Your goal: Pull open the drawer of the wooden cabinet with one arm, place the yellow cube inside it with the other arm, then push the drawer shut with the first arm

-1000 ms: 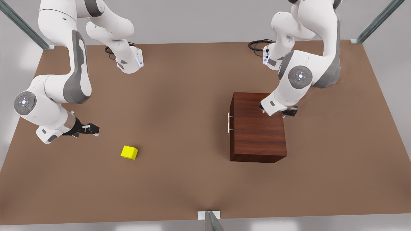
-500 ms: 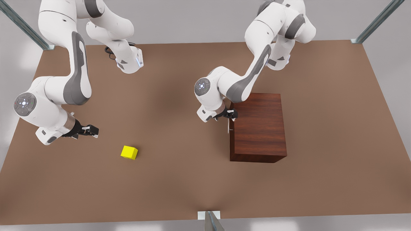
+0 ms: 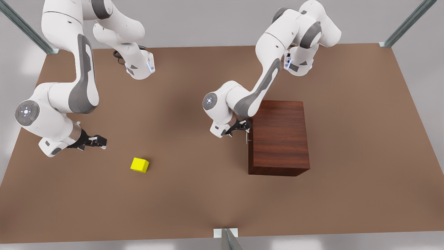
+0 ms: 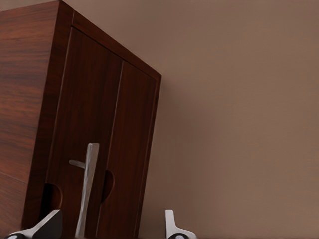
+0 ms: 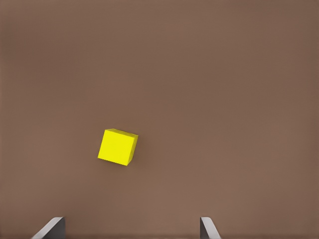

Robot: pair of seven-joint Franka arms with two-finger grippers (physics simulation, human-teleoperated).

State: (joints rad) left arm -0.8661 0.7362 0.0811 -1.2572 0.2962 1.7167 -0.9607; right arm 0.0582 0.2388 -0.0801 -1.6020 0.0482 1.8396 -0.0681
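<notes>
We find the left hand (image 3: 245, 127) at the left face of the dark reddish-brown wood-grain cabinet (image 3: 280, 137), as the front view shows it. Its fingers (image 4: 46, 226) are spread, with the thin silver bar handle (image 4: 87, 186) of the flat-fronted wooden drawer (image 4: 97, 149) between them and not clamped. The drawer sits flush in the cabinet, closed.

We find the right hand (image 3: 99, 140) on the front view's left, low over the brown desk (image 3: 194, 194). Its fingers (image 5: 50, 229) are spread and hold nothing. The small bright yellow cube (image 3: 139, 165) rests on the desk near this hand, toward the near edge and apart from it. Its faces are plain. The cube lies well apart from the cabinet, with bare desk between.
</notes>
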